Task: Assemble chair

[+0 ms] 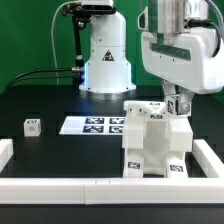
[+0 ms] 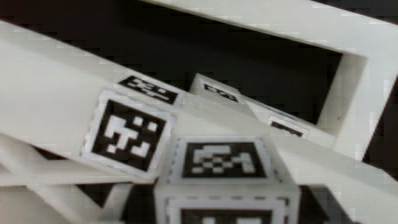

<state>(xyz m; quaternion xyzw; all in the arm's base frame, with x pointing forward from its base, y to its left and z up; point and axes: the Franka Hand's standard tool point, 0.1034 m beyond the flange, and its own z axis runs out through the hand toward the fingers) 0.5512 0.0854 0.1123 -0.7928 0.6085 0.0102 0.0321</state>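
1. On the black table (image 1: 40, 105), toward the exterior view's right, stands the chair (image 1: 155, 140): a chunky white assembly of panels and bars with small square tags, close to the white border rail (image 1: 100, 187) at the front.
2. Near the exterior view's left sits one small loose white cube with a tag (image 1: 32, 126), well apart from the chair. The marker board (image 1: 92, 125) lies flat between them, just beside the chair.
3. Tool (image 1: 178, 104) hangs directly above the chair's upper right portion, fingers pointing down, tips at or just touching the top edge.
4. Tool state: the fingers are around a small tagged block; cannot tell from either view whether they are spread or pinching it.
5. Wrist view shows tagged chair parts (image 2: 214, 160) very close, with slanted white bars crossing.
6. Key relation: the chair lies straight below the tool; its tall axis runs vertical. Judgement: the coming move is a turn of the tool.
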